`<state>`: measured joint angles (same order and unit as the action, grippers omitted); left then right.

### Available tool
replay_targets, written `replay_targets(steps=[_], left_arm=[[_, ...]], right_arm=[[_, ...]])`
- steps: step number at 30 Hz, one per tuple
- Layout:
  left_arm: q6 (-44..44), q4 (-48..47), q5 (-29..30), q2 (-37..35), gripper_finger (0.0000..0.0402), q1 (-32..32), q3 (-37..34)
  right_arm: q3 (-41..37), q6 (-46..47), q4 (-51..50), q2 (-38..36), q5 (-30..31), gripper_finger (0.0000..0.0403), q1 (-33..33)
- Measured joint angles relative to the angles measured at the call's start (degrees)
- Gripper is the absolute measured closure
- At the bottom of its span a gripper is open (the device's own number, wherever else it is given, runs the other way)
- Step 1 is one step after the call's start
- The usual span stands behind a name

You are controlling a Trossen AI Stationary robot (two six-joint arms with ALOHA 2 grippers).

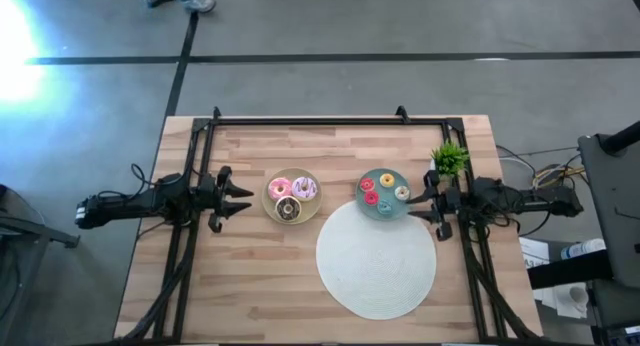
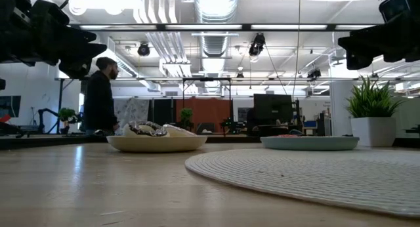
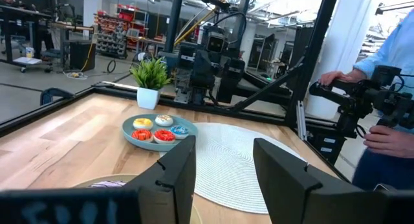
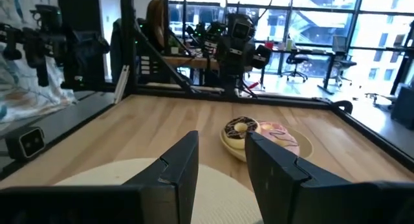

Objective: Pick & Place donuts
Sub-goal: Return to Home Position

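Three larger donuts, pink (image 1: 279, 188), purple-white (image 1: 304, 189) and brown-white (image 1: 287, 208), lie on the beige plate (image 1: 268, 208). Several mini donuts in yellow (image 1: 387, 180), red (image 1: 366, 185) and blue (image 1: 385, 206) lie on the teal plate (image 1: 376, 214). My left gripper (image 1: 240, 196) hovers open just left of the beige plate, above the table. My right gripper (image 1: 415, 203) hovers open at the teal plate's right edge. The left wrist view shows the mini donuts (image 3: 157, 129) past the open left gripper (image 3: 223, 179). The right wrist view shows the brown-white donut (image 4: 240, 128) past the open right gripper (image 4: 223, 162).
A big white round mat (image 1: 377, 258) lies toward the near edge, below the teal plate. A potted plant (image 1: 450, 161) stands near the far right, beside the right arm. A dark frame (image 1: 310, 121) runs along the table's far edge. People stand beyond the table (image 2: 98, 99).
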<state>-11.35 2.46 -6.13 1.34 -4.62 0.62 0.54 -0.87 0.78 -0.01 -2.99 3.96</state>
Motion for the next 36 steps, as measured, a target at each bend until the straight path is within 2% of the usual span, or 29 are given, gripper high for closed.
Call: replay_targets(steps=[36], left_arm=[[0.00, 0.00, -0.02, 0.00, 0.0273, 0.00, 0.00]], right_arm=[[0.00, 1.73, 0.03, 0.90, 0.16, 0.0284, 0.16]])
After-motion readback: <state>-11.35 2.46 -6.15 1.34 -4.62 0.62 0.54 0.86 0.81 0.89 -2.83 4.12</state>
